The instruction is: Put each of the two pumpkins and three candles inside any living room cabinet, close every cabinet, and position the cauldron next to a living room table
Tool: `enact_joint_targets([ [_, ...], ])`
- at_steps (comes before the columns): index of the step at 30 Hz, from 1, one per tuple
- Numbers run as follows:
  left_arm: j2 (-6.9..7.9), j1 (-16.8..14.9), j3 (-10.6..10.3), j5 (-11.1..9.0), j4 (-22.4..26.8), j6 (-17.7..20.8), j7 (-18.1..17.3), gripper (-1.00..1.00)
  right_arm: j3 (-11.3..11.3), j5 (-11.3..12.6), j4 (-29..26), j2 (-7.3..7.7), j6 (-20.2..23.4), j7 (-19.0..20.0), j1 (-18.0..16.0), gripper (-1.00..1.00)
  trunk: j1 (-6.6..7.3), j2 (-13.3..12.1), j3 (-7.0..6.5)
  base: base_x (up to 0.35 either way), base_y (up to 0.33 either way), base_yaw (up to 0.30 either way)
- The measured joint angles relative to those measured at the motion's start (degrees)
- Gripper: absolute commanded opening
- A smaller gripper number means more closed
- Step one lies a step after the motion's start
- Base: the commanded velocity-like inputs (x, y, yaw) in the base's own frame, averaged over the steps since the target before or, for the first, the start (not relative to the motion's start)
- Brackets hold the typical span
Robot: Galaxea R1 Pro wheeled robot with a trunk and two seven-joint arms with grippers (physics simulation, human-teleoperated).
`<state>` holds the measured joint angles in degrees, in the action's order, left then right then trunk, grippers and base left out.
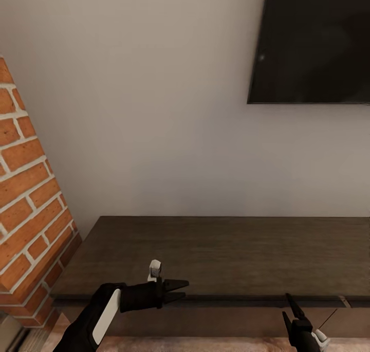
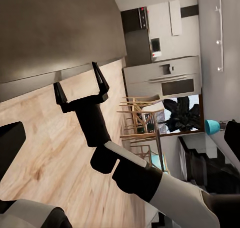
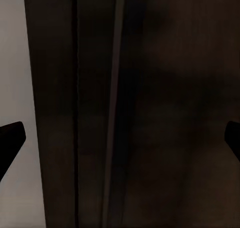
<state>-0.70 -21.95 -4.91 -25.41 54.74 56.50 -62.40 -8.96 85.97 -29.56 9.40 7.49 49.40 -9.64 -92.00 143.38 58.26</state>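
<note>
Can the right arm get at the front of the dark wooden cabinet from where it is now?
Probably yes. The right gripper is open and sits close to the cabinet front edge, with nothing visible between them; its wrist camera looks straight at the dark wood.

Your head view is evenly and softly lit, with no hard shadows; the pale wall (image 1: 154, 110) fades slightly darker toward the cabinet (image 1: 216, 254), whose dark top shows faint grain. The screen (image 1: 313, 38) carries one tiny glint and a dull sheen. Your right wrist view is very dim and blurred, nearly all dark brown. Your left wrist view is brighter, the wooden floor (image 2: 60, 138) sharp, with distant kitchen detail a little soft.
</note>
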Motion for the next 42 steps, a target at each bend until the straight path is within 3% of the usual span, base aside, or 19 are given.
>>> enact_joint_targets([
  [18, 0.00, 0.00, 0.00, 0.00, 0.01, 0.00, 0.00, 1.00, 0.00, 0.08, 0.04, 0.00, 0.14, -0.27, 0.00, 1.00, 0.00, 0.00, 0.00, 0.000, 0.000, 0.000],
  [19, -0.02, 0.00, 0.00, 0.00, 0.01, 0.00, 0.00, 1.00, 0.00, 0.08, 0.05, 0.00, 0.14, -0.29, 0.00, -1.00, 0.00, 0.00, 0.00, 0.000, 0.000, 0.000],
  [42, -0.09, 0.00, 0.00, 0.00, -0.02, 0.00, 0.00, 1.00, 0.02, -0.12, 0.02, 0.00, 0.01, -0.33, -0.01, -1.00, 0.00, 0.00, 0.00, -0.032, 0.000, 0.000],
])
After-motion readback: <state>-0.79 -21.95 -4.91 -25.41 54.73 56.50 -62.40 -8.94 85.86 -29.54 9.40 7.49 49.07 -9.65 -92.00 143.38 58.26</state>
